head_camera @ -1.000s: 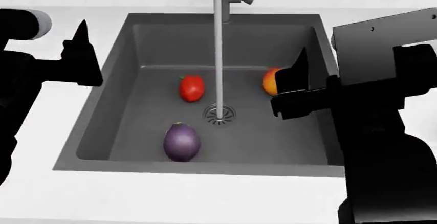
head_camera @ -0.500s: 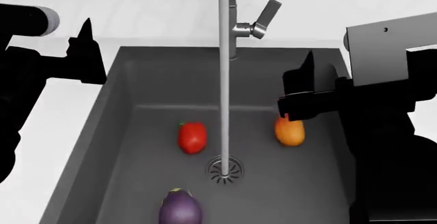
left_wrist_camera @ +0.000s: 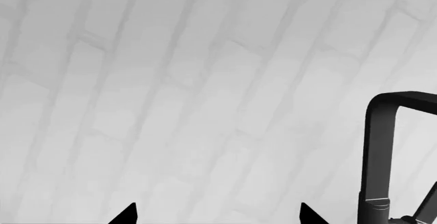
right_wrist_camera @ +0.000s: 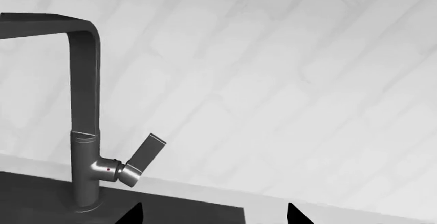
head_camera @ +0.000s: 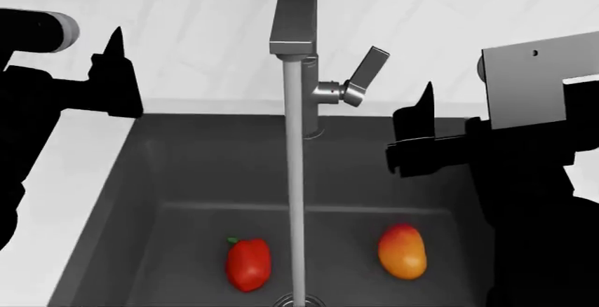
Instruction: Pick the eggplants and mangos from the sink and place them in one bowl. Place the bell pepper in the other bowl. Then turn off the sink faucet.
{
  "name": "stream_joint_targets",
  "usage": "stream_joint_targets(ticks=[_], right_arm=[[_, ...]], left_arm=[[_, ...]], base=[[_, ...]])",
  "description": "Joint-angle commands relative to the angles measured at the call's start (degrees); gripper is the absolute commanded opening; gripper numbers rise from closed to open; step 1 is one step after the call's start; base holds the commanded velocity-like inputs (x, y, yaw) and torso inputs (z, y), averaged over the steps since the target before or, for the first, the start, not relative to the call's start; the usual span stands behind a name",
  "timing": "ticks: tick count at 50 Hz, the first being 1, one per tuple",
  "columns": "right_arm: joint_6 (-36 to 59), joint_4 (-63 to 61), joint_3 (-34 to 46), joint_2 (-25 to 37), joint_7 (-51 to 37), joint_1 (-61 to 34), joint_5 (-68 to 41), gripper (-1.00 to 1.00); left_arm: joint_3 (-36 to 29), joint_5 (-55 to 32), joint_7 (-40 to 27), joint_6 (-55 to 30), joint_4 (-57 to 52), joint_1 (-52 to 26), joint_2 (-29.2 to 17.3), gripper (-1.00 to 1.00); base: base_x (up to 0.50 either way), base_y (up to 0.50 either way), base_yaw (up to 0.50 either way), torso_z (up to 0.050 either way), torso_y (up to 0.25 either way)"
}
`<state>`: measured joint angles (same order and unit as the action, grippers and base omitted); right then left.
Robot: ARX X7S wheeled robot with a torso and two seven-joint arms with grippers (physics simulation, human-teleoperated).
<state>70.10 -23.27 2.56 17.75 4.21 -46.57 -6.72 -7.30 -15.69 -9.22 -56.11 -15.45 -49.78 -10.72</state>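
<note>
So both hands hover empty and spread wide, the left hand (head_camera: pixel 112 76) and right hand (head_camera: pixel 416 135) above the sink (head_camera: pixel 187 174). The pepper (head_camera: pixel 248 263) and mango (head_camera: pixel 402 251) lie on its floor, left and right of the running faucet (head_camera: pixel 294 48); a careless reach may strike it.

The head view has been tilted upward, so that the sink (head_camera: pixel 140 202) is now seen lower in the picture than a second ago, and far more of the tiled wall (head_camera: pixel 187 33) behind it is shown. The square spout end of the sink faucet (head_camera: pixel 294 33) has been brought into view, with its lever (head_camera: pixel 365 72) now well above the sink's back rim. The bell pepper (head_camera: pixel 248 263) and the mango (head_camera: pixel 402 251) are now found near the picture's lower edge. The eggplant and most of the drain have been carried out of view.
</note>
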Motion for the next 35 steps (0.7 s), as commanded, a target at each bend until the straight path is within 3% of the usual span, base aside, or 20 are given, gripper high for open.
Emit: stream_joint_targets(ticks=[1,9,16,20,35], right_arm=[[1.2,0.5,0.1,-0.2,0.6,0.0,-0.1,1.0],[2.2,0.9,-0.6,-0.7,0.3,-0.2,-0.4,1.0],[13.6,7.2,5.0,-0.7,4.9,-3.9,-4.1,1.0],[15.2,10.8,6.4,-1.5,4.5,-5.4,-3.9,1.0],[3.0,34.7,11.5,-5.0,7.9,-9.2,-4.3,1.0]], left_arm=[[1.2,-1.7,0.8,0.4,0.3,0.1,0.1,1.0],[0.5,-1.5,0.9,2.0,1.9,-0.1,-0.1,1.0],[0.1,-1.4,0.8,2.6,2.5,0.0,-0.2,1.0],[-0.1,-1.6,0.9,2.6,2.4,0.0,-0.5,1.0],[-0.3,-1.9,0.6,3.4,3.2,0.3,-0.6,1.0]], base=[[0.23,0.0,0.0,0.0,0.0],[0.1,0.0,0.0,0.0,0.0],[0.0,0.0,0.0,0.0,0.0],[0.0,0.0,0.0,0.0,0.0],[0.0,0.0,0.0,0.0,0.0]])
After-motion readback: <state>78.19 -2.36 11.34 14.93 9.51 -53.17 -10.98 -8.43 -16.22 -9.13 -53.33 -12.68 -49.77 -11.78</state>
